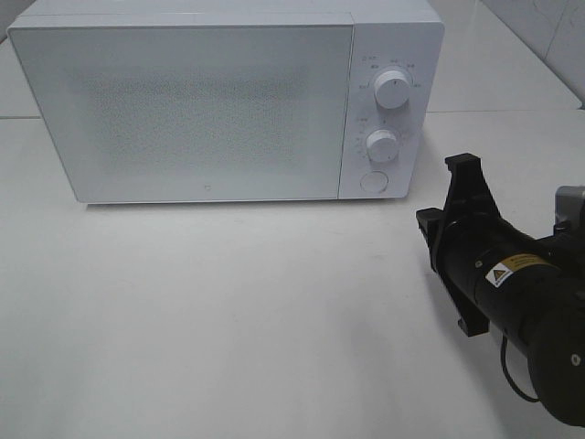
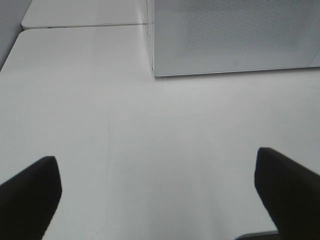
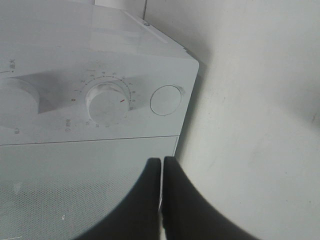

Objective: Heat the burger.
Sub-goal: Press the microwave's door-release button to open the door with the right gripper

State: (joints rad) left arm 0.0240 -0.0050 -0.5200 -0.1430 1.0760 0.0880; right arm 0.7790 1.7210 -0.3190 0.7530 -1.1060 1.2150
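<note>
Facing the microwave [image 1: 393, 37], the right gripper [image 3: 161, 162], pinched together and empty, is pointing at the round button [image 3: 165, 100] just ahead, nearer than the wide-spread left gripper [image 2: 156, 162]; the burger is showing nowhere, door [image 1: 183, 110] closed.

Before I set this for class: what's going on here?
Nothing is being handled. The microwave sits on the table with its door shut. The right claw is closed and empty, aimed at the microwave's front near the control panel. The left claw hangs open over the table. No burger is in view.
</note>
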